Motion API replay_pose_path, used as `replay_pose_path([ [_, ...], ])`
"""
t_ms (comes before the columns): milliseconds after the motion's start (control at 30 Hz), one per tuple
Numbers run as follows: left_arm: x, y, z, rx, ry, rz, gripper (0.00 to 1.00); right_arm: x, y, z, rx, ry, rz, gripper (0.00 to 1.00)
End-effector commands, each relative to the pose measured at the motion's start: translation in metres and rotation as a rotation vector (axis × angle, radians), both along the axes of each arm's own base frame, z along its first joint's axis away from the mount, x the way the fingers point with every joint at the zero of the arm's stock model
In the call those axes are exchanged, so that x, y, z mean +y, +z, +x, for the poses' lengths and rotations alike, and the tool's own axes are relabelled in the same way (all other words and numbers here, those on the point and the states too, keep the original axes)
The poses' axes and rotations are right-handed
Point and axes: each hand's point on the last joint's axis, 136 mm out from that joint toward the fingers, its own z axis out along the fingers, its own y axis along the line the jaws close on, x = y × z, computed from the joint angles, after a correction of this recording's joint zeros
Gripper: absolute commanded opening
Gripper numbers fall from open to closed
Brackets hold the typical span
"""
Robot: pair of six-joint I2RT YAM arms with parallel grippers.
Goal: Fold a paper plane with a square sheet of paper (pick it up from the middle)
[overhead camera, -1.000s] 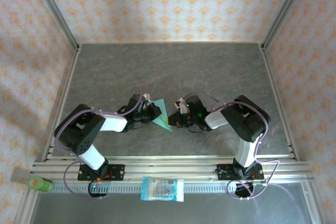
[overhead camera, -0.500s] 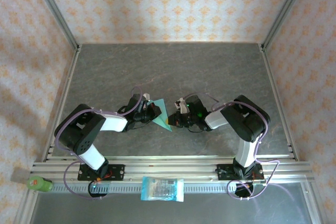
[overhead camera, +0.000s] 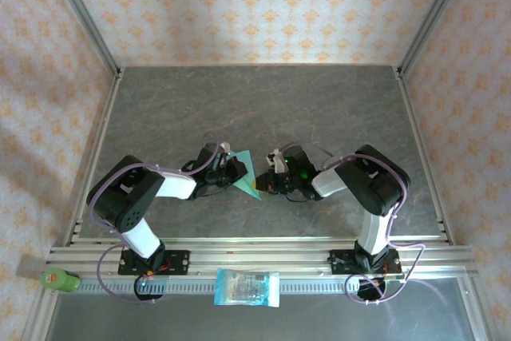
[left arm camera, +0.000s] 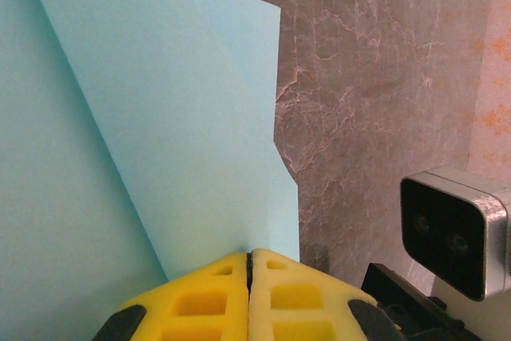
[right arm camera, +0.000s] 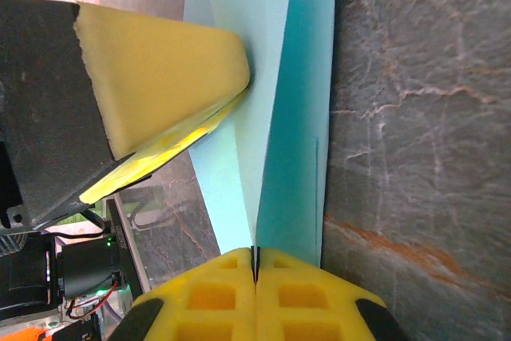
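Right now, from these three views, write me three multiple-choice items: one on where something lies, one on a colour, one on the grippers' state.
1. Where does the printed packet lie?
A) at the table's far edge
B) on the near rail, between the two arms
C) under the right arm's elbow

2. What colour is the folded sheet of paper?
A) orange
B) white
C) light teal-blue

3. How do the left gripper and the right gripper stand?
A) both shut on the sheet of paper
B) both open
C) one open, one shut

Answers: 1 B, the top view shows it on the rail. 2 C, both wrist views show teal-blue. 3 A, each wrist view shows its jaws closed with the sheet between them.
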Motion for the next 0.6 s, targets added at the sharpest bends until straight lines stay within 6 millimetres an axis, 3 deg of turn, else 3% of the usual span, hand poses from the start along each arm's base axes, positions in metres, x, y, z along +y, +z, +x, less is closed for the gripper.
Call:
replay_pose_path([
  [0,-0.003,0.0,0.005,-0.009,0.001,0.021,0.08,-0.011,-0.04,-0.025,0.121,0.006,-0.106,0.0],
  [567,0.004,-0.025,0.002,0.065,-0.013,0.131,0.07,-0.014,-0.045,-0.025,0.128,0.0,-0.132,0.0],
])
